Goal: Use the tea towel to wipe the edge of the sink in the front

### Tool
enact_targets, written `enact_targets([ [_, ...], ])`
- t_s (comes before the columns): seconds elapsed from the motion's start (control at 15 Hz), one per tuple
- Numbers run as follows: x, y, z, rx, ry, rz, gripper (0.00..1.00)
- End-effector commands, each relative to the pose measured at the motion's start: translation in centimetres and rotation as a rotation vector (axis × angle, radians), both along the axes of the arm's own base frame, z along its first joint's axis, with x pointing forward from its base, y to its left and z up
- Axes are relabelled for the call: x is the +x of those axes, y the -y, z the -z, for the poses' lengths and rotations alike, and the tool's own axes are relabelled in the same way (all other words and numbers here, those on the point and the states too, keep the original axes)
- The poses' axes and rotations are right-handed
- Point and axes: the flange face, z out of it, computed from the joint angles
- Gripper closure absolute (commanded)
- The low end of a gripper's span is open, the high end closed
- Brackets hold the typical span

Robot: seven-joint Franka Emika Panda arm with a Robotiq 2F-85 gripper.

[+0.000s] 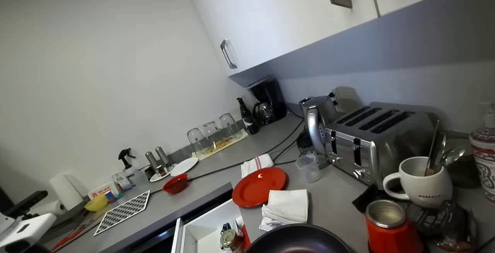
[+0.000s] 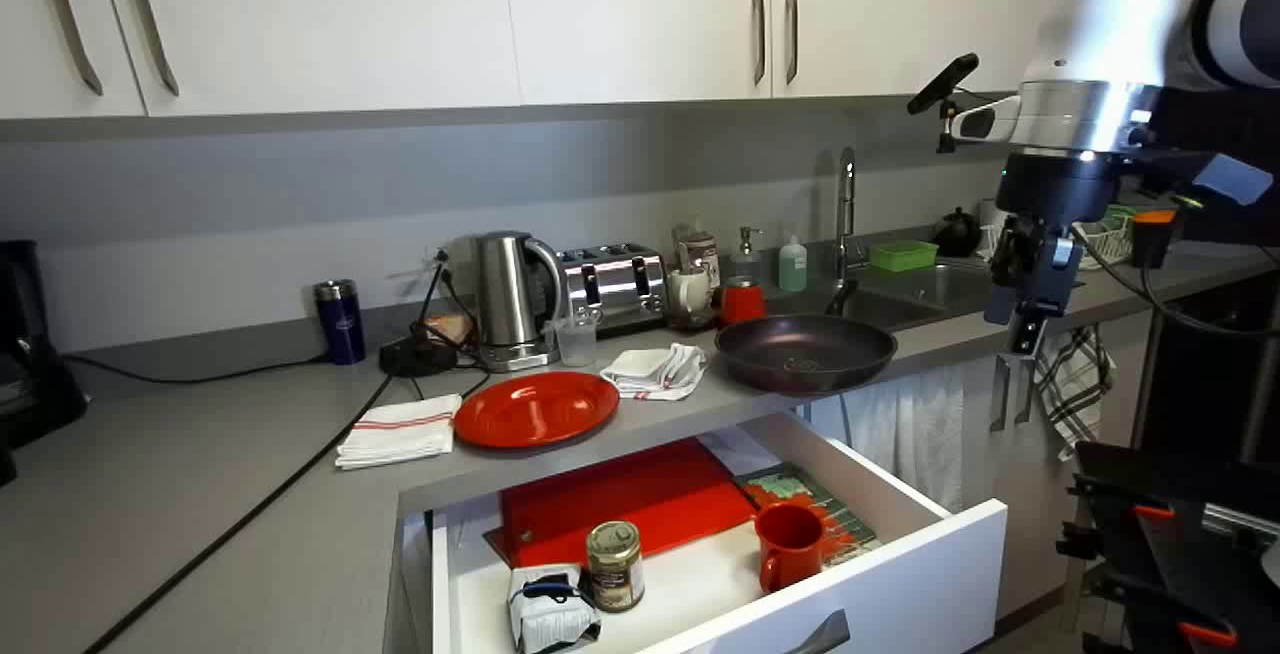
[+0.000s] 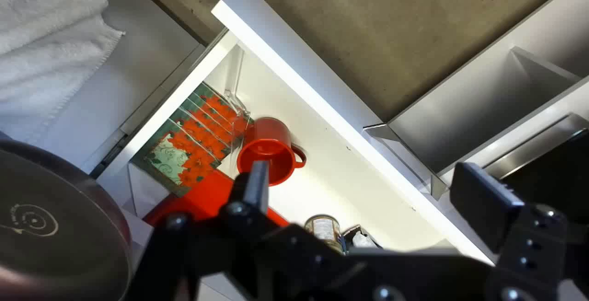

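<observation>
The fingers are wide apart and hold nothing. The tea towel looks to be the crumpled white cloth hanging below the front of the sink, but folded white cloths lie by the red plate too, so I can't be sure. To grab it well, go around the pan and the open drawer, pinch a thick fold, then pull gently. After that, press softly and wipe along the sink's front edge.
</observation>
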Motion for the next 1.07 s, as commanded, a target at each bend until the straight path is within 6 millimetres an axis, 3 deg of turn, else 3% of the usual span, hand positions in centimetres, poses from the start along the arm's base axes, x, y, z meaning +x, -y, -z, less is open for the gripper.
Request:
enact_targets([
  [0.0, 0.01, -0.01, -0.07, 0.000, -0.001, 0.000, 0.00],
  [1.0, 0.34, 0.29, 0.03, -0.004, -0.004, -0.006, 0.00],
])
